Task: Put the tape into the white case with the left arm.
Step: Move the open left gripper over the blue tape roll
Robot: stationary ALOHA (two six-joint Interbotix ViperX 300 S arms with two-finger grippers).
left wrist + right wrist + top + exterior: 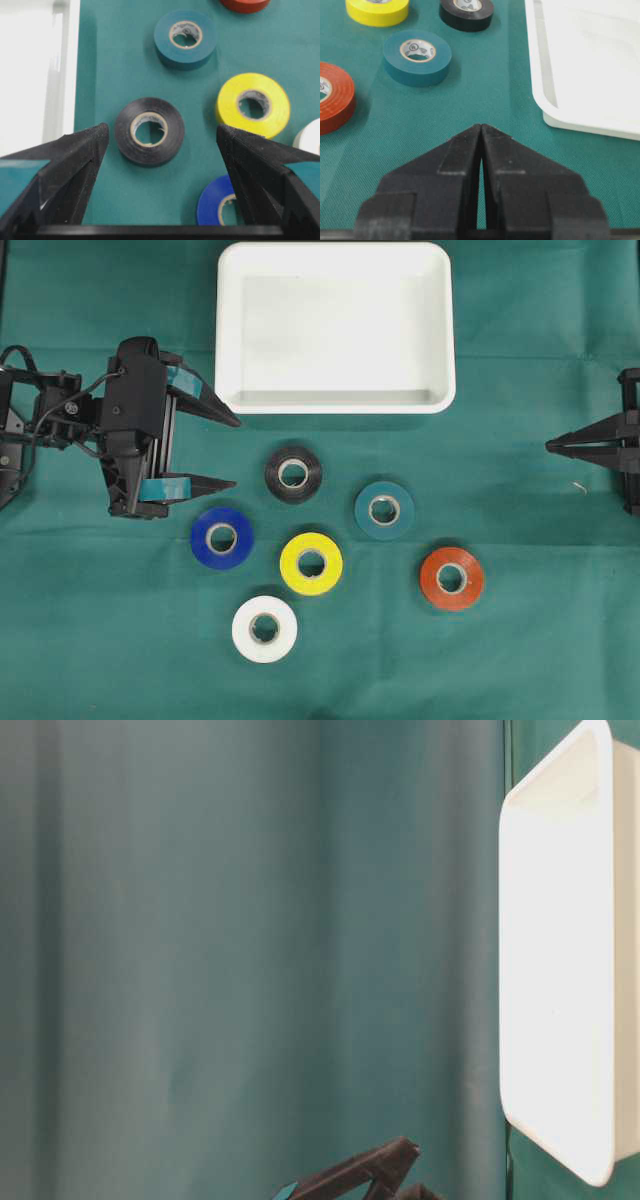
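Several tape rolls lie flat on the green cloth: black, teal, blue, yellow, red and white. The white case sits empty at the back. My left gripper is open, its teal-striped prongs pointing right, just left of the black roll, which lies ahead between the prongs and apart from them. The blue roll sits partly behind the right prong. My right gripper is shut at the right edge, holding nothing.
The case's rim runs close beside the left prong. In the right wrist view the teal roll, red roll and case lie ahead of the shut tips. The table-level view shows the case and a prong tip.
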